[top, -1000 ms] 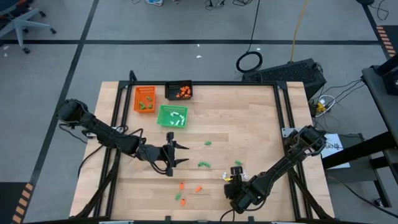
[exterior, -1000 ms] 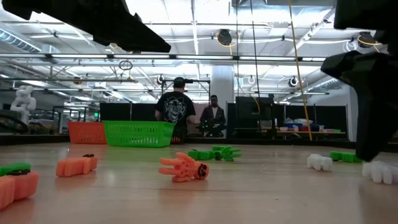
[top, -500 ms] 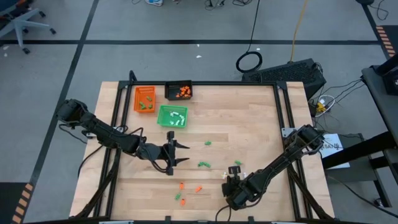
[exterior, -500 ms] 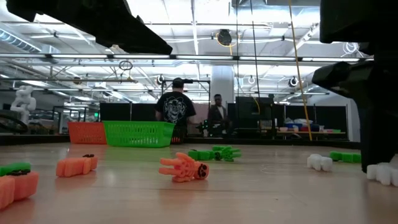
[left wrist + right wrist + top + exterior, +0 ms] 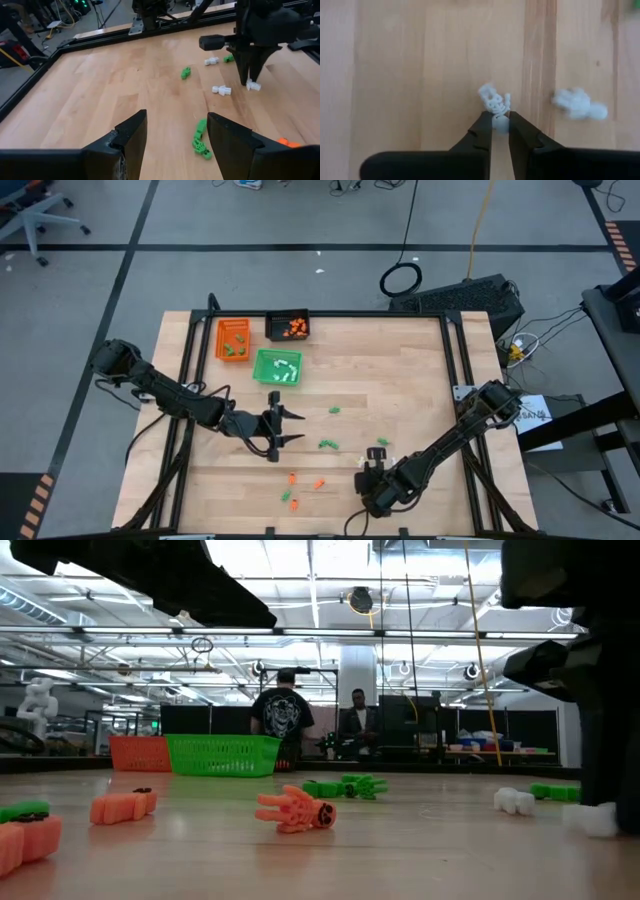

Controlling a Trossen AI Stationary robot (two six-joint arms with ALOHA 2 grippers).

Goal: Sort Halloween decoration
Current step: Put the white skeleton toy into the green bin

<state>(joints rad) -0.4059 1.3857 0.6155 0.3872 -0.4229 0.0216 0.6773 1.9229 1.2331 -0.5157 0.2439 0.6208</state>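
Right gripper (image 5: 500,131) pointed down at the tabletop near the table's near edge, right of centre; its fingers (image 5: 481,131) are nearly together, pinching a white skeleton piece (image 5: 495,104) that lies on the wood. A second white piece (image 5: 578,105) lies just beside it, apart. Left gripper (image 5: 289,427) hovers at mid-table, left of centre, fingers spread wide with nothing between them. Loose green pieces (image 5: 327,444) and orange pieces (image 5: 305,482) lie scattered between the two arms. Orange tray (image 5: 220,340), black tray (image 5: 272,328) and green tray (image 5: 262,369) sit at the far left, each with pieces inside.
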